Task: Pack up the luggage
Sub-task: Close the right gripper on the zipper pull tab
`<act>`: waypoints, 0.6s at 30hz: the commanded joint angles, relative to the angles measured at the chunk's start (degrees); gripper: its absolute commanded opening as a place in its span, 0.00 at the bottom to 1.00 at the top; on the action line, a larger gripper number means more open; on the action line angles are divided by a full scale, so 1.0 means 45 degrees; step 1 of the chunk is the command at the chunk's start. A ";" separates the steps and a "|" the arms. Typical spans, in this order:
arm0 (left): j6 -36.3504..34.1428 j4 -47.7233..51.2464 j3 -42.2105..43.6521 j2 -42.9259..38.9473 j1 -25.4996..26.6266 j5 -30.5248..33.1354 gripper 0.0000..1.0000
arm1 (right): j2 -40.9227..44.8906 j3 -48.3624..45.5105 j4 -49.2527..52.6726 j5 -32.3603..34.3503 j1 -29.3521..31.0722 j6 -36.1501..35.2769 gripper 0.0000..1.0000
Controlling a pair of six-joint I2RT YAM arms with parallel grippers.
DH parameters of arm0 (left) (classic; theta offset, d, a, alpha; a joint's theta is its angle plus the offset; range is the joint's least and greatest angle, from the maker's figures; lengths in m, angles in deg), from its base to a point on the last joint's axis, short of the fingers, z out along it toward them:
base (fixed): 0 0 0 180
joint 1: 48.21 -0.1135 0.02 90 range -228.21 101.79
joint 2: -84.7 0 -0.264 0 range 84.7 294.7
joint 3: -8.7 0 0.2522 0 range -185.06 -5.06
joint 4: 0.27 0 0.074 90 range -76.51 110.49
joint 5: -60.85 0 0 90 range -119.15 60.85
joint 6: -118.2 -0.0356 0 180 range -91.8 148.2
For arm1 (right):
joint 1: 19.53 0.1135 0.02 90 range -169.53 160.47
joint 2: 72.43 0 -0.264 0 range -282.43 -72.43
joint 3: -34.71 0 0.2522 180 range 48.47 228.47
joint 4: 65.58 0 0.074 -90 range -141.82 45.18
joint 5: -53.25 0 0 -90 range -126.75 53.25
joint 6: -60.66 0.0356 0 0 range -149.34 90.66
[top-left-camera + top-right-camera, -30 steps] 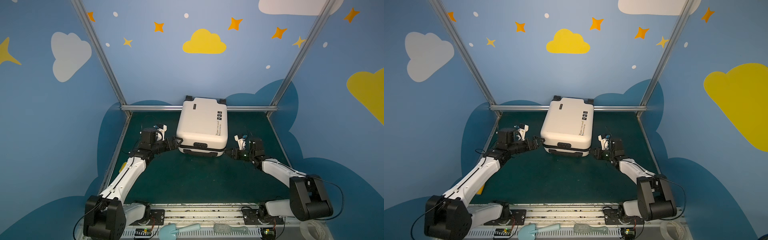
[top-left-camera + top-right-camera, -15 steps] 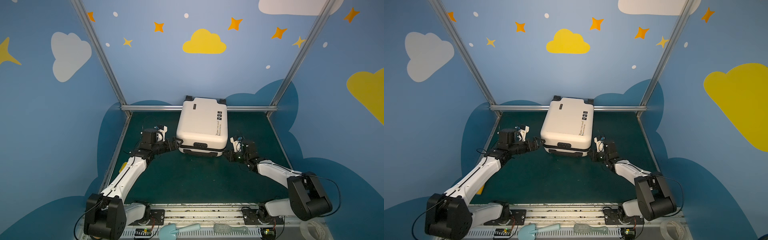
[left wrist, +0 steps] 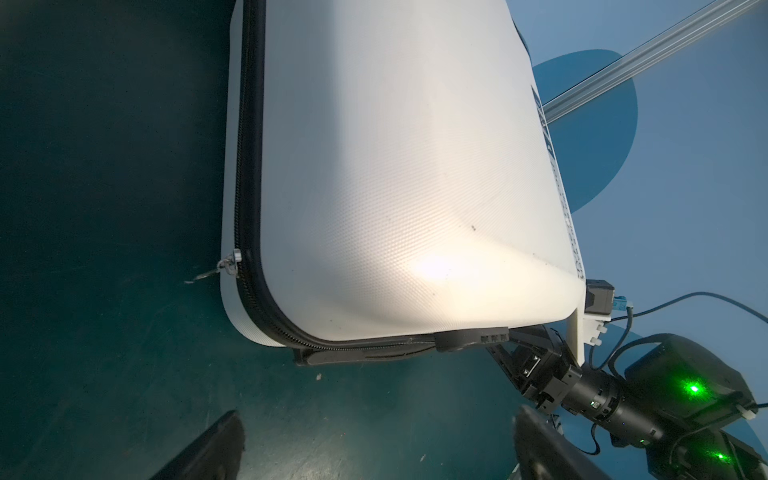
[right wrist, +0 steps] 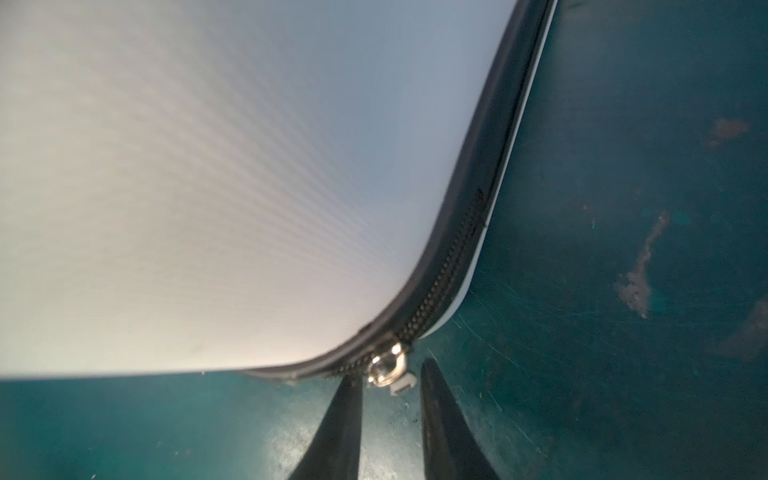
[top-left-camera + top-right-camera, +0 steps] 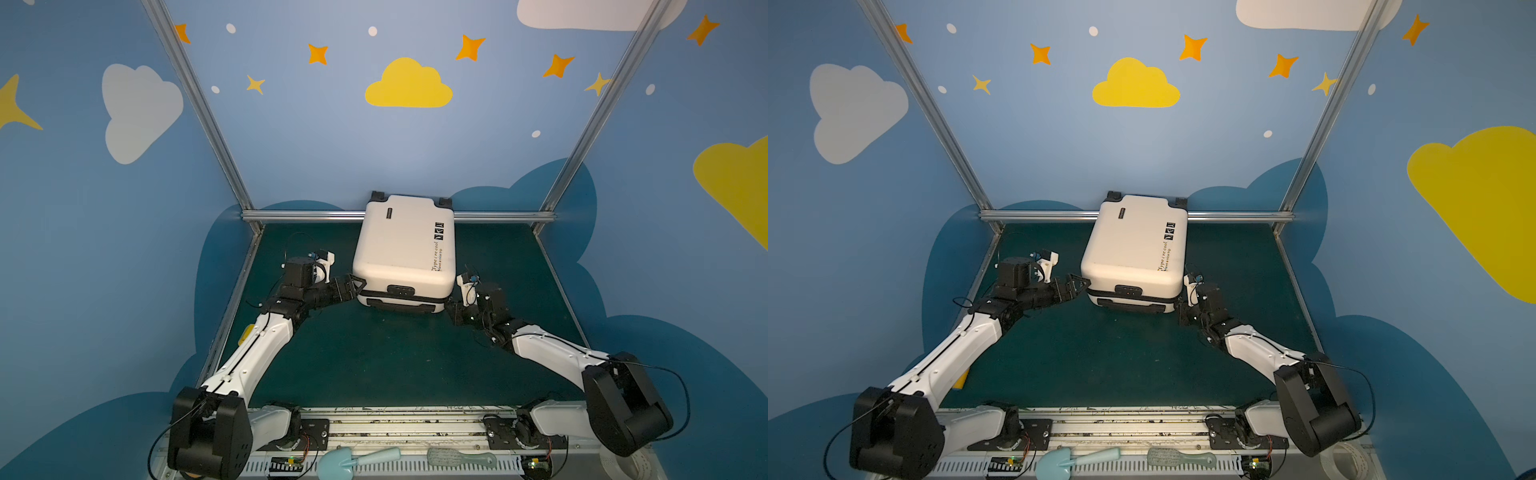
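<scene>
Closed white luggage [image 5: 403, 245] flat on green bench [image 5: 374, 357], toward the back
Left pincer [image 5: 358, 286] wide open at near-left corner; right pincer [image 4: 389, 376] narrowed around zipper pull [image 4: 384, 365], can't tell if pinching

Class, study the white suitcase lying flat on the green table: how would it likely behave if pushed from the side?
The luggage would probably slide rather than roll or tip: it lies flat on its broad side, wheels at the far end. Its textured shell looks stiff, so it should hardly dent. The small zipper pull likely flops loosely.
</scene>
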 commanded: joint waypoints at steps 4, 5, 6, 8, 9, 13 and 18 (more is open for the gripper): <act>0.0040 0.0019 -0.0284 0.0141 0.0023 -0.0235 1.00 | -0.0116 0.0308 -0.0018 0.0298 0.0134 -0.0262 0.20; 0.0062 0.0019 -0.0317 0.0147 0.0014 -0.0267 1.00 | -0.0158 0.0278 -0.0026 0.0293 0.0155 -0.0251 0.19; 0.0054 0.0019 -0.0304 0.0120 0.0014 -0.0267 1.00 | -0.0167 0.0256 -0.0046 0.0293 0.0151 -0.0260 0.18; 0.0063 0.0020 -0.0308 0.0121 0.0013 -0.0278 1.00 | -0.0149 0.0235 -0.0016 0.0334 0.0148 -0.0250 0.15; 0.0063 0.0020 -0.0300 0.0090 0.0023 -0.0284 1.00 | -0.0105 0.0233 0.0009 0.0351 0.0147 -0.0271 0.15; 0.0055 0.0029 -0.0284 0.0104 0.0014 -0.0284 1.00 | 0.0018 0.0202 0.0195 0.0450 0.0161 -0.0332 0.06; 0.0087 -0.0037 -0.0284 0.0146 0.0014 -0.0342 1.00 | 0.0188 0.0097 0.0367 0.0507 0.0142 -0.0358 0.00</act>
